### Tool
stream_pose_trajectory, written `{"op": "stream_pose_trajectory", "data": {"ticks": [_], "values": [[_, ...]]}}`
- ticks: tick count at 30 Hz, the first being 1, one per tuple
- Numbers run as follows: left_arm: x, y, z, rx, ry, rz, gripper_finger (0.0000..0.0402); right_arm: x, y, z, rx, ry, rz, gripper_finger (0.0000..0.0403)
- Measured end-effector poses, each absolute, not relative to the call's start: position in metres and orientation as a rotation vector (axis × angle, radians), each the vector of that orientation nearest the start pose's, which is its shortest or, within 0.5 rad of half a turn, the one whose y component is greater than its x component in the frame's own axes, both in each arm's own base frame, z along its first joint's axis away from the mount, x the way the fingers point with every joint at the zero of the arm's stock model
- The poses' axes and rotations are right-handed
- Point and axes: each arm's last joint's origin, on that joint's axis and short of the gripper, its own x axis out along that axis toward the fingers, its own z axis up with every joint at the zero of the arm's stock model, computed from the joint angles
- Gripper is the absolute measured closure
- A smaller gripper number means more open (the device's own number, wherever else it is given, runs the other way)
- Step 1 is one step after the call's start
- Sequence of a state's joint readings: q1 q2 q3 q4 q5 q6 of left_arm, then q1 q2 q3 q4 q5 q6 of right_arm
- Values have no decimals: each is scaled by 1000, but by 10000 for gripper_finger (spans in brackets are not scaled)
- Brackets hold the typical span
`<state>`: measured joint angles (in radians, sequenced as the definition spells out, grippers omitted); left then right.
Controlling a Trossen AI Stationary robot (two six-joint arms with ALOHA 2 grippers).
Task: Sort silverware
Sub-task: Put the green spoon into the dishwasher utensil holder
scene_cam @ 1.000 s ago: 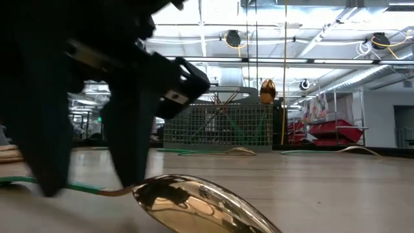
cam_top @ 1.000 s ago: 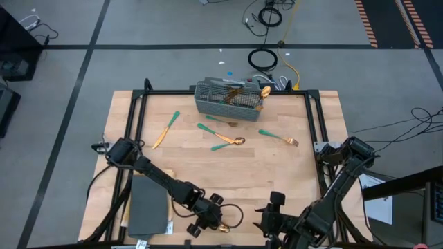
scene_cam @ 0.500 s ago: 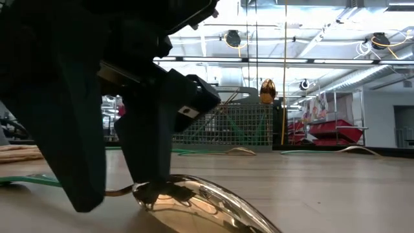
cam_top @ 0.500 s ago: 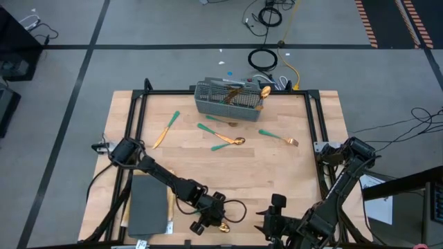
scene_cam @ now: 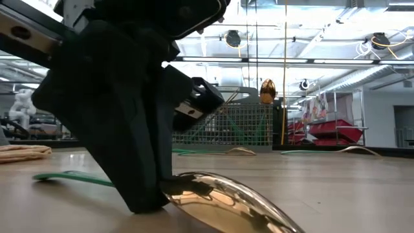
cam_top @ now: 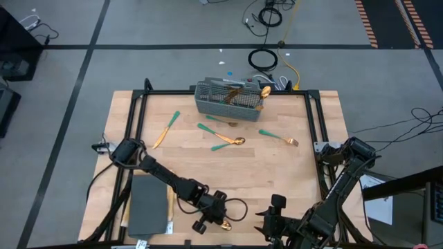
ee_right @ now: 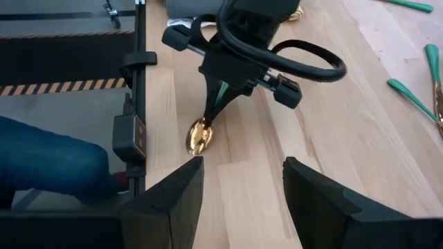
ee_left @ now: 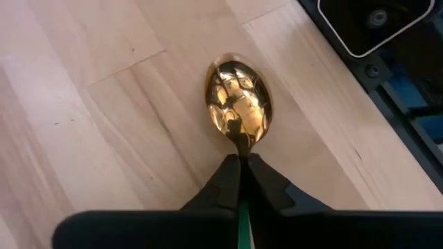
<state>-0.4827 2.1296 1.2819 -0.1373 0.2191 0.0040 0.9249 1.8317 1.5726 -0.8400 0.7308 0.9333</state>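
The left gripper [ee_left: 242, 181] has just closed on the spoon [ee_left: 239, 104] at bottom centre, securing it for sorting; the right gripper [ee_right: 242, 190] waits open.

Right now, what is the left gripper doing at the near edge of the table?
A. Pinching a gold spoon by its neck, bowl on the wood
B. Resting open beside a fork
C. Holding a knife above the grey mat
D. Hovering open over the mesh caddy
A: in the left wrist view the left gripper is shut on the spoon just behind its bowl, which lies on the table.
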Motion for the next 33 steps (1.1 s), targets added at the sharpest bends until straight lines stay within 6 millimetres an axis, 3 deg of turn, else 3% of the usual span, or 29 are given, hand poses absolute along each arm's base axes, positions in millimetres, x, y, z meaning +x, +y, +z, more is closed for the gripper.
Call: {"op": "stream_pose_trajectory", "data": {"ticks": [12,19,23,33], "values": [[372,-186,129,228,921,-422,396,245,292,274,80,720,-178,218],[374,-166,170,280,818,-216,396,242,292,276,68,640,-249,218],[372,-152,203,284,720,-118,397,236,296,268,39,577,-314,218],[337,-105,305,322,284,-187,397,219,304,232,-55,535,-456,218]]}}
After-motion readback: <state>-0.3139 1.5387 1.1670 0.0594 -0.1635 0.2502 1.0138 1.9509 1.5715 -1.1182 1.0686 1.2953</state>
